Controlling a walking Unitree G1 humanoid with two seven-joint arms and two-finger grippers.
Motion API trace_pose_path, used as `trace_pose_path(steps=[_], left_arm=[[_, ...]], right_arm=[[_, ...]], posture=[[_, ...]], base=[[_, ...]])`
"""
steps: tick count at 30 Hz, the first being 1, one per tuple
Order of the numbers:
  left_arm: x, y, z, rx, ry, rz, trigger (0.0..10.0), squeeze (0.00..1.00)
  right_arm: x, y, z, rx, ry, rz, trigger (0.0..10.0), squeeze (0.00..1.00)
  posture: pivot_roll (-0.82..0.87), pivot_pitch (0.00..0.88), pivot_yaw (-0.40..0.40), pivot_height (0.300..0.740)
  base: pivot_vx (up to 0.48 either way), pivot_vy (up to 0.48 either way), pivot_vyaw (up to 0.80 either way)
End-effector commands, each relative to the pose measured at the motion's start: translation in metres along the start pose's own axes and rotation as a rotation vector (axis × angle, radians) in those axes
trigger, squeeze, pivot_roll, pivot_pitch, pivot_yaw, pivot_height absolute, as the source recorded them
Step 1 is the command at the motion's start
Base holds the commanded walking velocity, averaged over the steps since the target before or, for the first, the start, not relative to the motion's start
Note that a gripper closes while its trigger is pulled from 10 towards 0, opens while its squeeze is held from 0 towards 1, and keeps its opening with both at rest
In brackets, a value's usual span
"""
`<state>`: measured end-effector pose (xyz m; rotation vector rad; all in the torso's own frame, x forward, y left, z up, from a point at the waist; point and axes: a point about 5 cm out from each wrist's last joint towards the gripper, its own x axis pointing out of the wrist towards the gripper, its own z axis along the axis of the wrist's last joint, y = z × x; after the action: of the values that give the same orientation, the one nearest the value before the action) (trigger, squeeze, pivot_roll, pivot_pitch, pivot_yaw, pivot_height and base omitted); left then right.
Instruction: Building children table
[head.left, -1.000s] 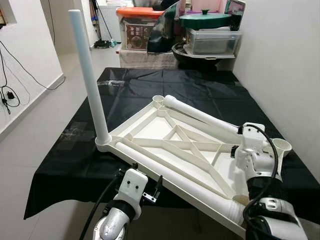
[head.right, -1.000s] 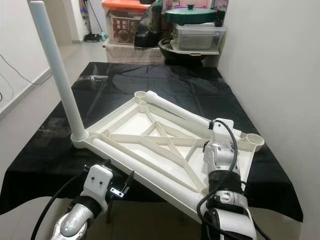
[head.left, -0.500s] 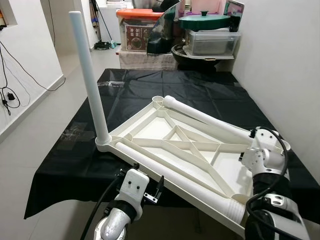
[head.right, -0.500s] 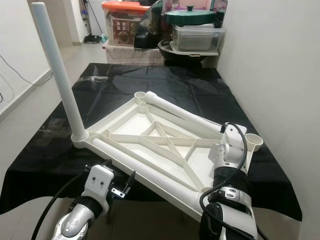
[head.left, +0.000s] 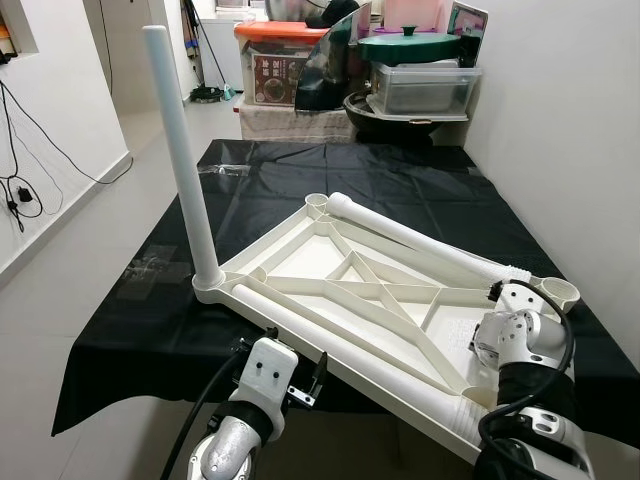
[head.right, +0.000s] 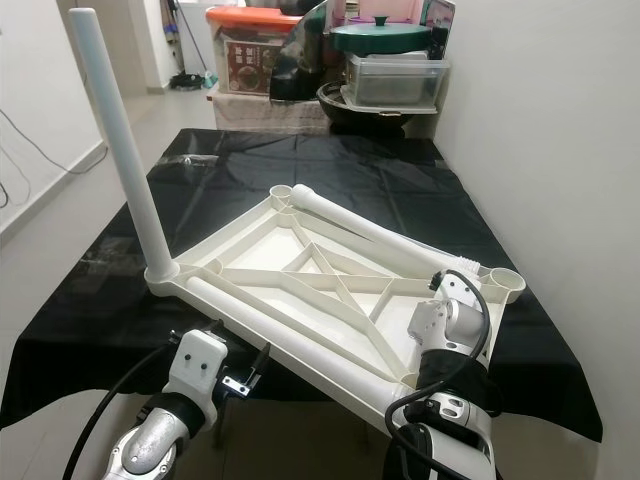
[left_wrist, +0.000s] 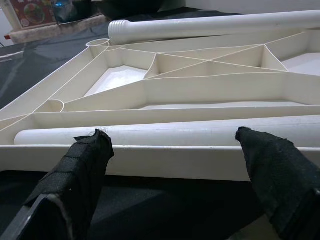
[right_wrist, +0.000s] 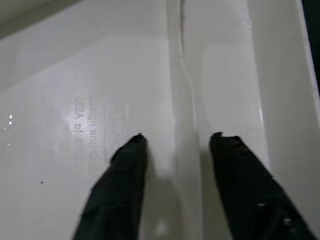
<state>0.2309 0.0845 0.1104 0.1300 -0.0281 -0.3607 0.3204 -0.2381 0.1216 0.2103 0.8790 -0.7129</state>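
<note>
White plastic tabletop (head.left: 350, 290) lay upside down on a black sheet (head.left: 300, 180), one leg (head.left: 180, 150) upright at its left corner. The right gripper (right_wrist: 175, 142), fingers spread, straddled a rib at the right end. The left gripper (left_wrist: 172, 135), spread wide, faced the near edge.

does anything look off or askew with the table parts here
Nothing looks damaged. The tabletop lies upside down, skewed on the black sheet, its near edge overhanging. One leg stands in its socket; two others lie loose on the tabletop. The right tool straddles a rib.
</note>
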Motion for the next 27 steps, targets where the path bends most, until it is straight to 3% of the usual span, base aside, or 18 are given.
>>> trace_pose_path(steps=[1, 9, 18, 21, 22, 24, 25, 27], left_arm=[[-0.001, 0.001, 0.002, -0.006, -0.004, 0.009, 10.0, 0.00], [-0.001, 0.001, 0.003, -0.009, -0.006, 0.010, 10.0, 0.00], [-0.001, 0.000, 0.004, -0.011, -0.007, 0.009, 10.0, 0.00], [-0.002, -0.002, 0.006, -0.014, -0.011, 0.010, 10.0, 0.00], [-0.002, -0.002, 0.006, -0.014, -0.011, 0.010, 10.0, 0.00], [-0.005, -0.004, 0.009, -0.017, -0.018, 0.012, 10.0, 0.00], [-0.005, -0.004, 0.009, -0.017, -0.018, 0.012, 10.0, 0.00], [-0.006, -0.005, 0.010, -0.019, -0.019, 0.011, 10.0, 0.00]], right_arm=[[0.003, -0.002, -0.002, 0.004, 0.020, -0.003, 0.0, 0.00], [0.007, -0.006, 0.007, -0.019, -0.018, 0.001, 0.0, 0.00], [0.004, 0.014, 0.016, -0.037, -0.058, 0.062, 0.0, 0.00], [-0.009, 0.048, 0.029, -0.037, -0.111, 0.159, 0.0, 0.00], [-0.009, 0.048, 0.029, -0.037, -0.111, 0.159, 0.0, 0.00], [-0.028, 0.080, 0.042, -0.048, -0.174, 0.274, 0.0, 0.00], [-0.028, 0.080, 0.042, -0.048, -0.174, 0.274, 0.0, 0.00], [-0.042, 0.097, 0.049, -0.068, -0.222, 0.343, 0.0, 0.00]], posture=[[0.03, 0.000, -0.079, 0.740], [0.03, 0.000, -0.083, 0.740], [0.03, 0.009, -0.085, 0.740], [0.04, 0.032, -0.102, 0.740], [0.04, 0.032, -0.102, 0.740], [0.04, 0.046, -0.107, 0.740], [0.04, 0.046, -0.107, 0.740], [0.04, 0.060, -0.114, 0.740]], base=[[0.000, 0.000, 0.00], [0.000, 0.000, 0.00], [0.000, 0.000, 0.00], [0.000, 0.000, 0.00], [0.000, 0.000, 0.00], [0.000, 0.000, 0.00], [0.000, 0.000, 0.00], [0.000, 0.000, 0.00]])
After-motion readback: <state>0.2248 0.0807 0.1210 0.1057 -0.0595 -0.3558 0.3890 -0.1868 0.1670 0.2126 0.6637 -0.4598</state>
